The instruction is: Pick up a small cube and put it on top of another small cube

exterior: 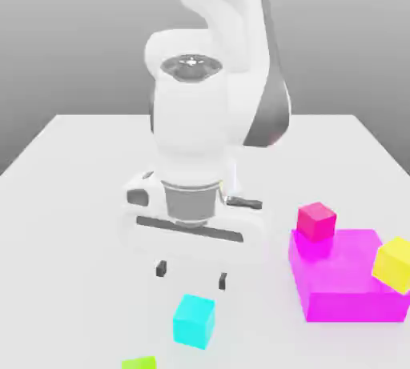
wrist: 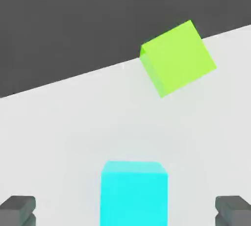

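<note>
Fingertips (exterior: 162,268) of the gripper (exterior: 192,274) stand wide apart, holding nothing, above the white table (exterior: 72,167). In the exterior view, going left to right: a lime-green cube (exterior: 139,363) at the near edge, then the small cube (exterior: 194,320), cyan, resting on the table just nearer than the gripper and roughly centred between the jaws. Being equal-sided, it has no long axis to align. Further right sits a magenta block (exterior: 348,283) carrying a hot-pink cube (exterior: 317,221) and a yellow cube (exterior: 395,263). In my judgement, the gripper needs a short advance toward the near edge, then a descent.
</note>
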You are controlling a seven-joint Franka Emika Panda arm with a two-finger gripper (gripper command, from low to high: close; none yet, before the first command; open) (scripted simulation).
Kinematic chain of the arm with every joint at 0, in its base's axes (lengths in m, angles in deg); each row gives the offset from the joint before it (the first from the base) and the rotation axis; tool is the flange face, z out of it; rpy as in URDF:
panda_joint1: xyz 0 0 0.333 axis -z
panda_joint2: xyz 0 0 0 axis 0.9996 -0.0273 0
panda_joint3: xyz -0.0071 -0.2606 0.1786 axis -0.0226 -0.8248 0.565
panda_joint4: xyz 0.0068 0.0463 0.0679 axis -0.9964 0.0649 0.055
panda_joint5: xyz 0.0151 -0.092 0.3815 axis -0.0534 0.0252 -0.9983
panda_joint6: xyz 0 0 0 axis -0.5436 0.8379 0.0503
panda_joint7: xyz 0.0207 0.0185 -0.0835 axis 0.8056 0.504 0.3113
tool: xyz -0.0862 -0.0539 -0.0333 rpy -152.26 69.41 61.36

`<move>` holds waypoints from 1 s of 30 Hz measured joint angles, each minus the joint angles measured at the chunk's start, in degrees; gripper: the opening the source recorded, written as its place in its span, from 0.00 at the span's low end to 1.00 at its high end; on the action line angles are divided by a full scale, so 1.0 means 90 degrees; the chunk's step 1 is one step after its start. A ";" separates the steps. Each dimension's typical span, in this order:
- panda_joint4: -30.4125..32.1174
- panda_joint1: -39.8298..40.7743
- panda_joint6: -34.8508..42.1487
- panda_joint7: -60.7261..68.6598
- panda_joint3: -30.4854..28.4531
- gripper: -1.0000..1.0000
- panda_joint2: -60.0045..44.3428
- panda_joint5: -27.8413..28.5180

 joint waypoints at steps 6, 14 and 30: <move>-0.0163 -0.0094 -0.0884 -0.0093 -0.0117 0.00 -0.1114 0.0094; -0.0104 -0.0059 -0.0638 -0.0085 -0.0075 0.00 -0.0804 0.0076; -0.2262 0.0369 0.1348 -0.0152 -0.0372 0.00 -0.0978 -0.0223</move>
